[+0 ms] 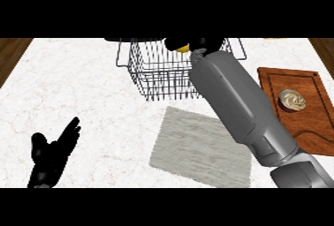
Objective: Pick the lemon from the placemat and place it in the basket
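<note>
At the lower left I see my left hand (51, 154) resting open over the marble counter (78, 88), fingers straight and pointing up. Toward the middle lies the grey placemat (195, 145), bare, with the wire basket (153, 70) just beyond it. My right forearm crosses both, and my right hand (195, 44) is curled round the lemon (184, 47) above the basket — only a sliver of yellow shows. At the far right, a wooden board (313, 101) carries a small swirled pastry (293, 99).
</note>
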`<state>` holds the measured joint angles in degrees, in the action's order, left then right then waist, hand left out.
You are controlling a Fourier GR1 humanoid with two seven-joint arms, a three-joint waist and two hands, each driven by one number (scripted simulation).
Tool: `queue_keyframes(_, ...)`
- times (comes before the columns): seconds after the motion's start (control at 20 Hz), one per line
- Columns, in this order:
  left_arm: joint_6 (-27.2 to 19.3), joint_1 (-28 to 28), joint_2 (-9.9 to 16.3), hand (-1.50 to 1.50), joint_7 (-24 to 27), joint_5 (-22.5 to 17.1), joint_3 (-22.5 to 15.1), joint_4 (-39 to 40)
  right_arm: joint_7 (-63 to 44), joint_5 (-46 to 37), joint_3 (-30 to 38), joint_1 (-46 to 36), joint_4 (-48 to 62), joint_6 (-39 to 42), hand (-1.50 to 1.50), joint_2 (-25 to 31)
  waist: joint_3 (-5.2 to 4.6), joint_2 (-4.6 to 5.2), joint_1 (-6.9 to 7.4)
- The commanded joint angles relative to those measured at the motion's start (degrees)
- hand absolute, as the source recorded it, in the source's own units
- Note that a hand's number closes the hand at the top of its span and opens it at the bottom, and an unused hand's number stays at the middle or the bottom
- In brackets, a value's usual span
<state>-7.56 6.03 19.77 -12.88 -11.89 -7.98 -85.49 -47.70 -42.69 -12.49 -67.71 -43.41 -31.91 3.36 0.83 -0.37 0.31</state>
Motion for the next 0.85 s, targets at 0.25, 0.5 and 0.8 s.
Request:
queue_keyframes(0.25,1.4,3.9,0.4,0.00,-3.8,-0.6,0.5,0.7,-0.1,0.3,2.3,5.1,-11.5,0.3,-1.50,3.8,-0.80,0.00,-0.82)
queue_keyframes(0.5,0.0,2.9,-2.3,0.00,0.4,1.5,0.3,5.6,-2.7,1.1,5.2,10.4,-20.0,-0.8,-1.50,6.2,-0.83,-0.10,-2.15)
queue_keyframes(0.8,1.0,4.4,-2.5,0.00,1.4,0.8,1.3,5.9,-7.5,1.3,7.2,16.5,-31.8,4.8,-1.50,11.3,-0.85,-0.37,-2.89)
